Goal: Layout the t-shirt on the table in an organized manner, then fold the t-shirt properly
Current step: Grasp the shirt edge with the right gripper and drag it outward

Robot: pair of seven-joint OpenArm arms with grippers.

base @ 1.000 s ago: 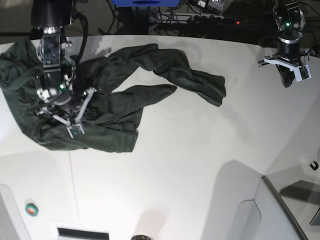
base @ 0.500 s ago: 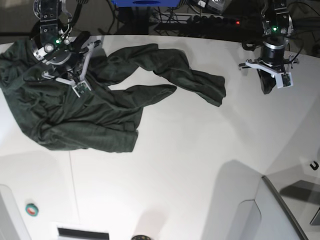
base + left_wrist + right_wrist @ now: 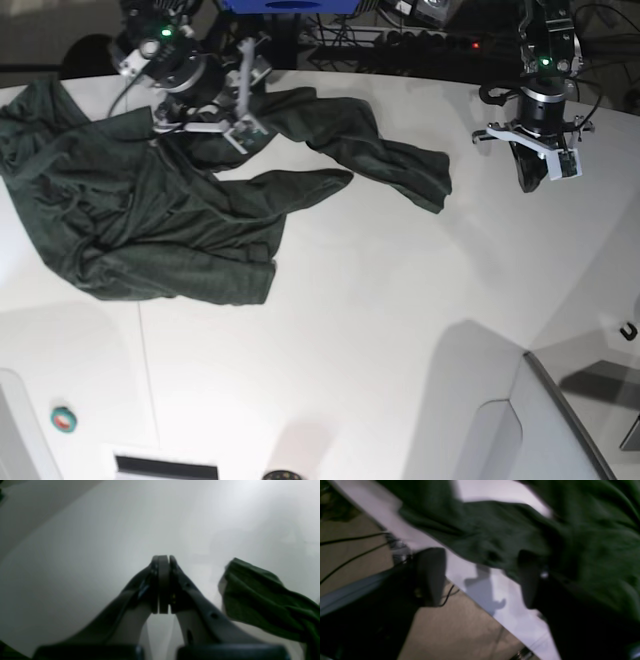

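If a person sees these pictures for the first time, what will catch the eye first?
First, the dark green t-shirt, lying crumpled across the far left of the white table. Next, the right gripper with fingers spread, above the shirt near the far edge. The left gripper hangs shut over bare table at the far right, away from the cloth.

The base view is sharp and evenly lit, and the glossy bench shows soft grey shadows and faint glare. Both wrist views are dim and blurred, the right smeared, with a pincer-shaped shadow on the bench's edge there.
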